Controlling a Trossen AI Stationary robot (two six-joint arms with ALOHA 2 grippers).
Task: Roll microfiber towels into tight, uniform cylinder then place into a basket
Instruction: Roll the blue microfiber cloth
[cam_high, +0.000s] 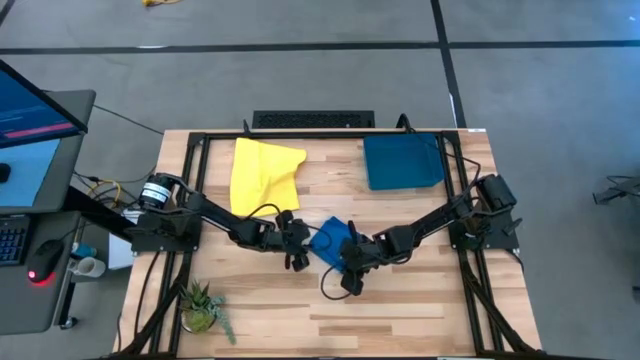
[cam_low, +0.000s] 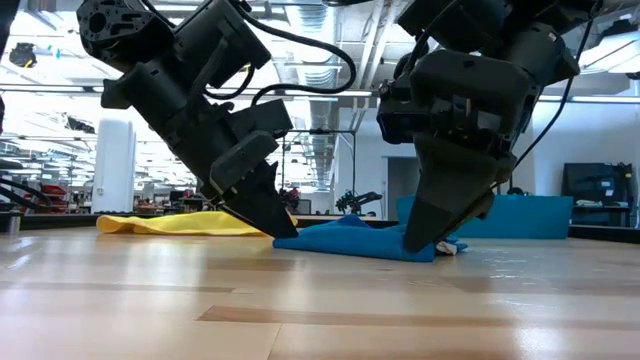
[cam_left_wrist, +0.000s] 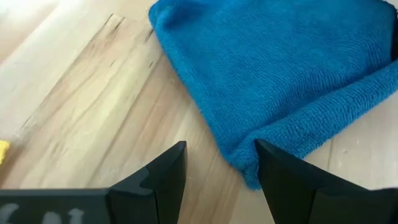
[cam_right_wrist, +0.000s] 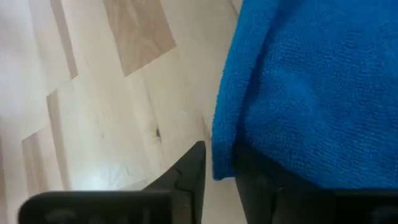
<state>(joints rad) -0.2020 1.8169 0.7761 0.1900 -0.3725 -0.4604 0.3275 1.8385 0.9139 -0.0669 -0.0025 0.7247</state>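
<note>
**At mid-table: both grippers working the blue towel's edges**

In the middle of the wooden table (cam_high: 400, 310), the blue towel (cam_high: 329, 240) is lying in a loose, bunched fold, not yet a cylinder. It is looking soft, limp and light, with a fuzzy pile that should be giving the fingers good friction; it will be sagging and unfolding wherever it is not pinned. My judgement is that the best hold is on a doubled hem or corner, pinched low against the wood, so that the layers are travelling together when the roll is being started.

The left gripper (cam_left_wrist: 221, 171) is sitting at the towel's left edge with its fingers spread apart, straddling a folded corner but clamping nothing. The right gripper (cam_right_wrist: 219, 168) is pressing down at the towel's right edge with the cloth's border lying in a narrow gap between its fingers; whether it is actually gripping or letting go, I cannot tell.

Farther back, the yellow towel (cam_high: 262, 172) is lying spread and rumpled towards the far left, well apart from the blue one. The basket (cam_high: 402, 161) is waiting at the far right, with no towel in it.
</note>
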